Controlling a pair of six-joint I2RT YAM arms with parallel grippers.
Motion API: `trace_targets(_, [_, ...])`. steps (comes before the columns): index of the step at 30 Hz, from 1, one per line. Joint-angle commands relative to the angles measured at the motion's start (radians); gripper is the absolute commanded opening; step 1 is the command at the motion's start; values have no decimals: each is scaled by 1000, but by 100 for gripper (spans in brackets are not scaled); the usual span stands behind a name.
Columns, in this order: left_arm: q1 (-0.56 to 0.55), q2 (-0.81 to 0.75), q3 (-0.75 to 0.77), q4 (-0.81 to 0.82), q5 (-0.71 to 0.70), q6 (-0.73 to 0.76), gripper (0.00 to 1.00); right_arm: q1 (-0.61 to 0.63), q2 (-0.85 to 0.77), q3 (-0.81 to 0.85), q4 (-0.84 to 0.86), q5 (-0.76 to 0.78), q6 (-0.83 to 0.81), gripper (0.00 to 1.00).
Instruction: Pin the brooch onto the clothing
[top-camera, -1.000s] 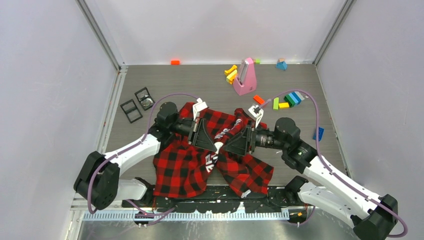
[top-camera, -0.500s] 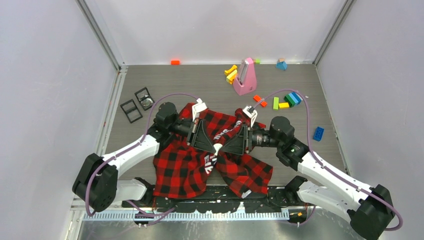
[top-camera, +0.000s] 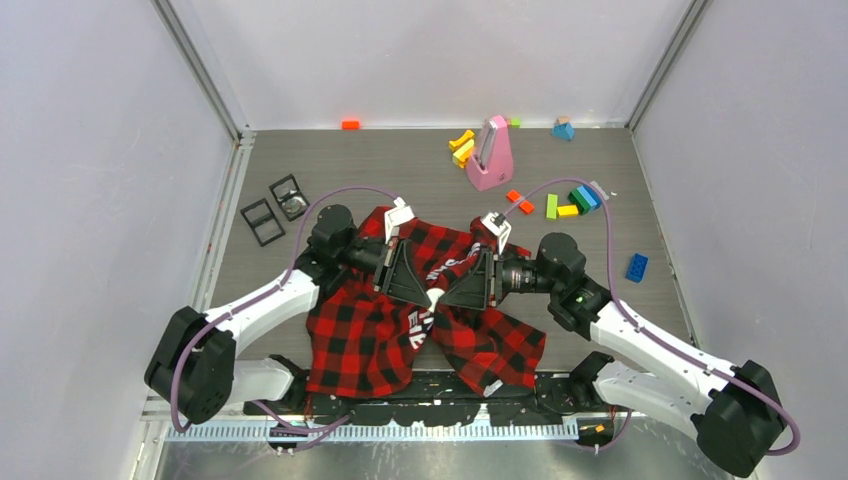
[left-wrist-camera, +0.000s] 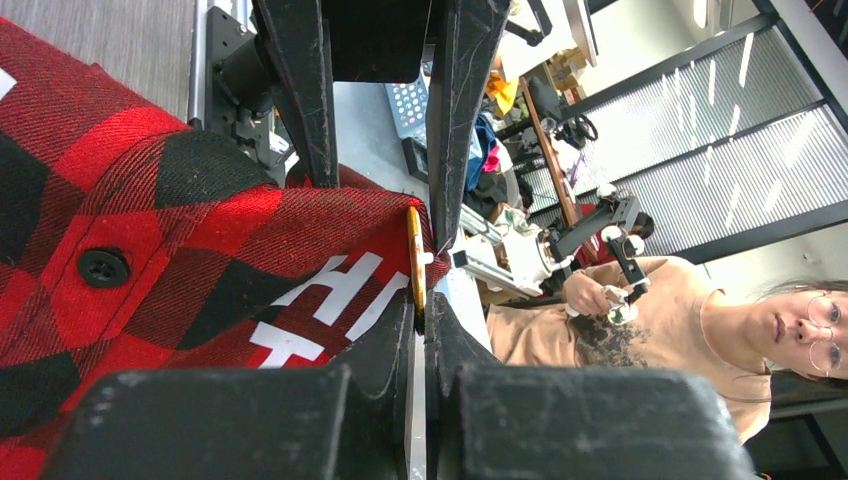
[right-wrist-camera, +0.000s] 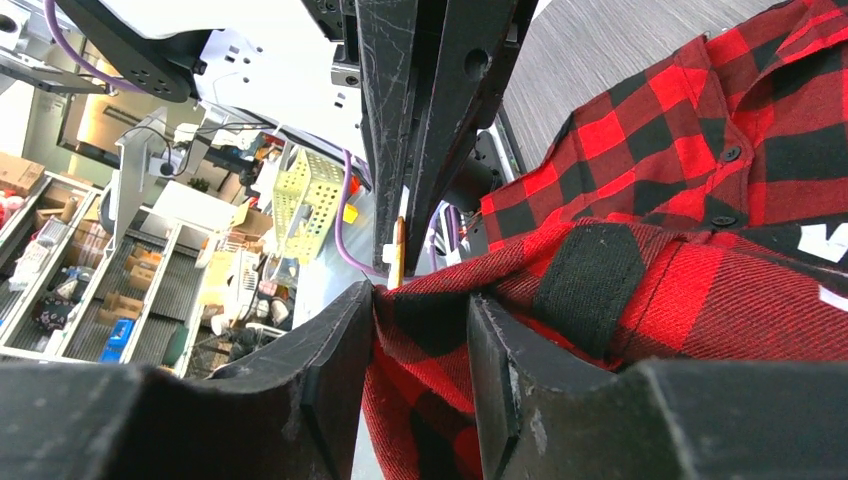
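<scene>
Toward 6 o'clock on the tabletop (top-camera: 400, 165), both tools meet tip to tip over the flannel shirt (top-camera: 360, 340).
Left tool (top-camera: 428, 290) is clenched on the thin gold brooch (left-wrist-camera: 415, 262), held edge-on against a raised fold beside the white lettering (left-wrist-camera: 330, 300). Right tool (top-camera: 446, 292) is still part open around that fold. The risk, as I judge it, is the cloth slipping or sagging so the pin skates off. The slim brooch could also twist out of the fingers when pushed.
</scene>
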Motion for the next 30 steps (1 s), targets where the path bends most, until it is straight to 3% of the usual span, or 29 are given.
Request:
trace_targets(1, [-5, -23, 49, 21, 28, 15, 0, 0, 9, 0, 78, -36, 13, 45])
trace_targets(30, [-7, -4, 50, 26, 29, 11, 0, 1, 65, 31, -54, 61, -73, 35])
